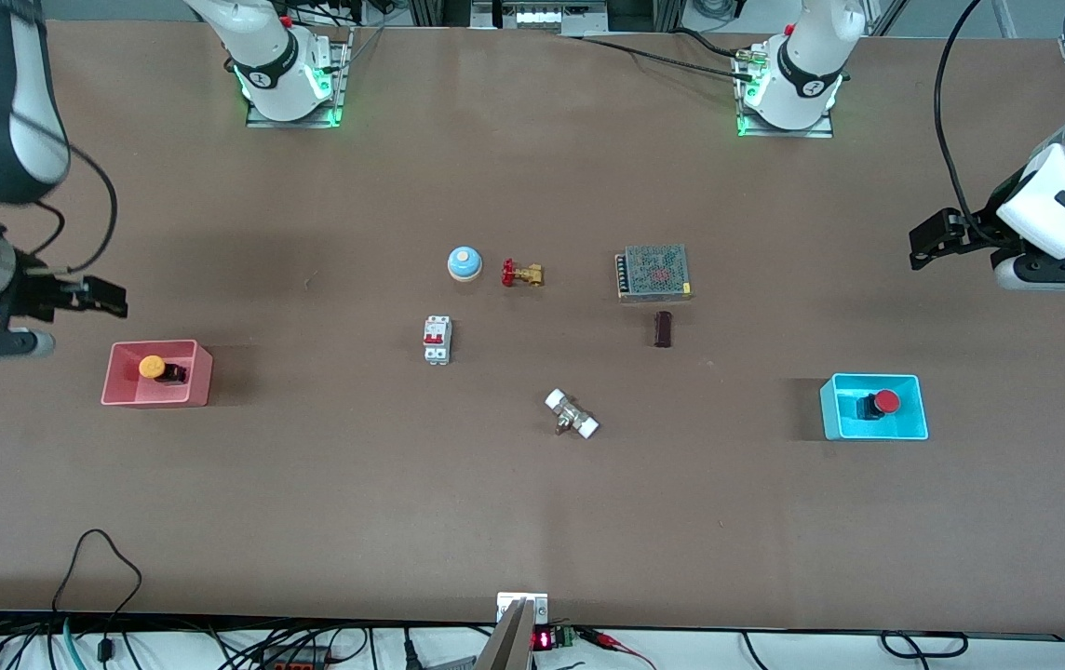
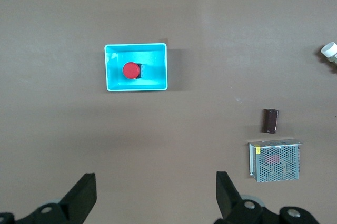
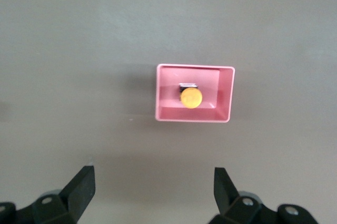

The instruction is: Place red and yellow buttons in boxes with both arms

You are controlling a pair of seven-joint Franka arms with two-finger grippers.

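The yellow button point(image 1: 154, 368) lies in the pink-red box point(image 1: 132, 395) at the right arm's end of the table; both show in the right wrist view, the button point(image 3: 190, 97) in the box point(image 3: 166, 93). The red button point(image 1: 884, 402) lies in the cyan box point(image 1: 842, 421) at the left arm's end; in the left wrist view the button point(image 2: 131, 70) sits in the box point(image 2: 158, 61). My right gripper point(image 1: 104, 296) is open and empty, up in the air beside the pink-red box point(image 3: 152, 182). My left gripper point(image 1: 925, 240) is open and empty, high over bare table point(image 2: 156, 187).
In the middle of the table lie a blue dome with a white base point(image 1: 464, 263), a brass valve with a red handle point(image 1: 521, 274), a circuit breaker point(image 1: 437, 340), a metal mesh power supply point(image 1: 653, 273), a dark cylinder point(image 1: 663, 328) and a white-capped fitting point(image 1: 572, 414).
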